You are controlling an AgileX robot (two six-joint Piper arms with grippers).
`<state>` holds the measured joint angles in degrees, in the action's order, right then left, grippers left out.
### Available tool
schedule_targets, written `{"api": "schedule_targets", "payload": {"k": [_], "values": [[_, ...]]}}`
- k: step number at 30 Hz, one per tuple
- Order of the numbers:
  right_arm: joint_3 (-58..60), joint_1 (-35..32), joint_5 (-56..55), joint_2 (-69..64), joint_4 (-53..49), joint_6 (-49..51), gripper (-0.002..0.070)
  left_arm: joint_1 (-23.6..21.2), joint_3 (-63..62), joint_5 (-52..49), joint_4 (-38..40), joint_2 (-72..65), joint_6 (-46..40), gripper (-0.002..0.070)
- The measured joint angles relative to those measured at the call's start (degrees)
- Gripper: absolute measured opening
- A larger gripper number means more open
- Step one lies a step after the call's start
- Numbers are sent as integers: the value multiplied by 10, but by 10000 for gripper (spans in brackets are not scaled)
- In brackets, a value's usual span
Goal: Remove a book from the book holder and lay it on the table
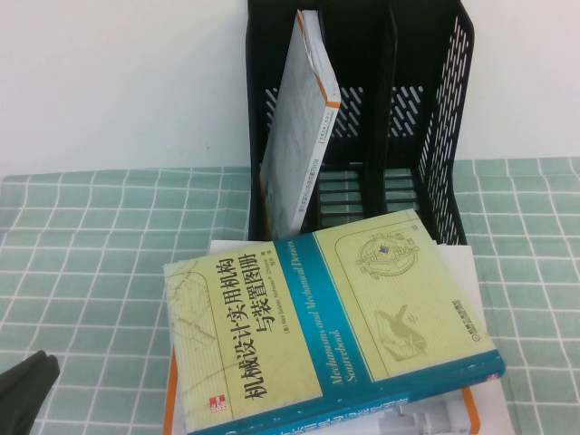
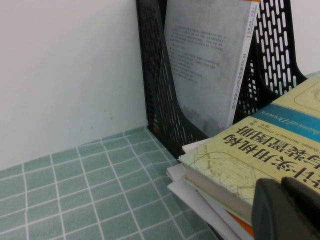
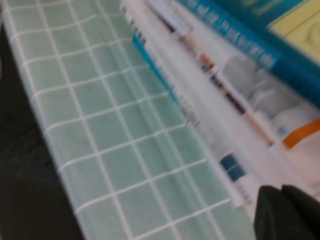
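Observation:
The book [image 1: 335, 326], pale yellow-green with a teal-blue spine, lies flat on top of a stack of other books on the table [image 1: 82, 245], in front of the book holder [image 1: 435, 118]. It also shows in the left wrist view [image 2: 250, 150] and in the right wrist view [image 3: 265, 35]. My left gripper [image 1: 25, 385] is raised at the near left, beside the stack; its fingers [image 2: 270, 212] are shut and empty. My right gripper [image 3: 287, 212] is shut and empty, close to the stack's lower edge, and is out of the high view.
A thin white book with an orange-edged spine [image 1: 299, 109] leans in the holder's left slot. Under the book lie white and orange books [image 1: 471, 412]. The table's near edge [image 3: 45, 150] drops off beside the right gripper. A white wall stands behind.

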<state>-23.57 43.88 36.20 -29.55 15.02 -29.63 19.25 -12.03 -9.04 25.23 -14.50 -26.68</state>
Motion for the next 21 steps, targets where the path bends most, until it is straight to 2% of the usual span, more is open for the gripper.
{"api": "schedule_targets", "payload": {"k": [6,21], "values": [[7,0,52,0,9,0,-2,0,0,-4,0,0,1,-2],[7,0,54,0,23,0,-2,-8,0,-7,0,3,1,-2]]}}
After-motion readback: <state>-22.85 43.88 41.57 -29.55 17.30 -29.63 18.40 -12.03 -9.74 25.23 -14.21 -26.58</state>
